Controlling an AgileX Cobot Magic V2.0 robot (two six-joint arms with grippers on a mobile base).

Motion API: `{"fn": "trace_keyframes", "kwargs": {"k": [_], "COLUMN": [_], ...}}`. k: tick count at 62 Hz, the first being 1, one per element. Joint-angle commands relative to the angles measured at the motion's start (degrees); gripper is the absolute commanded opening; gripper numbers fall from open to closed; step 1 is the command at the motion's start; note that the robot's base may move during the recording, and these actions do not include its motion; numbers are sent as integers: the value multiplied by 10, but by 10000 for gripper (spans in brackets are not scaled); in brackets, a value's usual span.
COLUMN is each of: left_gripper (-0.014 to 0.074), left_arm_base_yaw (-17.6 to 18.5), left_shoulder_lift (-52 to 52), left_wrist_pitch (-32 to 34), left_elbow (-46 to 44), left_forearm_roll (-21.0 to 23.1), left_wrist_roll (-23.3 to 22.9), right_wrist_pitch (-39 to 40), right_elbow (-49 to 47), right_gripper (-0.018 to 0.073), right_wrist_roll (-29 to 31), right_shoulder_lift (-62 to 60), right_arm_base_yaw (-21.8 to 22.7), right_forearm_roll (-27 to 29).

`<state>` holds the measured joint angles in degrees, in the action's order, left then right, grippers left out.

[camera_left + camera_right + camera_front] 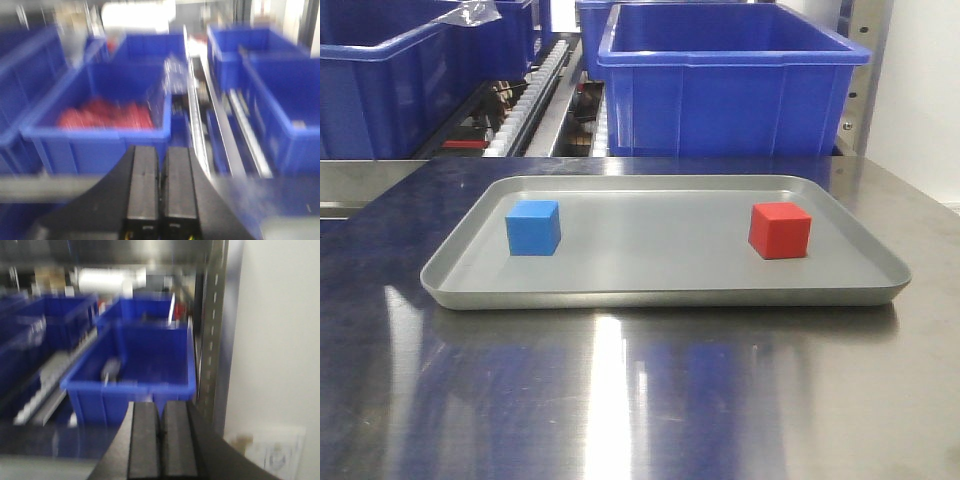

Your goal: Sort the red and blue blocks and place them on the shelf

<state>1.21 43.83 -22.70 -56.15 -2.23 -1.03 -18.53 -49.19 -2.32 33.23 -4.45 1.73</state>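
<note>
- You find the blue block at 9 o'clock on the grey tray and the red block at 3 o'clock.
- They look light, stiff and matte; take two opposite flat faces.
- Your left claw and right claw are clenched and empty.
</note>
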Motion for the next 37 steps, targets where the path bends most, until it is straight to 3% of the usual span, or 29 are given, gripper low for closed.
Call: {"fn": "trace_keyframes", "kwargs": {"k": [1, 9, 14, 25, 37], "left_gripper": [87, 169, 258, 376, 422], "left_arm_base_yaw": [-1, 20, 41, 112, 184], "left_shoulder_lift": [51, 111, 144, 200, 260], "left_wrist_pitch": [-19, -66, -75, -69, -63], "left_elbow": [-59, -101, -112, -112, -112], "left_forearm_roll": [14, 40, 61, 79, 94], "left_wrist_roll": [-3, 18, 18, 26, 26], "right_wrist_pitch": [-33, -94, -129, -197, -218], "right_elbow": [-66, -122, -144, -156, -156], "right_gripper": [146, 398, 484, 489, 489], "right_wrist_roll": [0, 0, 0, 14, 42], "right_shoulder_lift": [64, 135, 170, 242, 299], "right_arm_base_yaw": [1, 1, 1, -2, -40], "right_forearm_roll": [11, 23, 50, 111, 145]}}
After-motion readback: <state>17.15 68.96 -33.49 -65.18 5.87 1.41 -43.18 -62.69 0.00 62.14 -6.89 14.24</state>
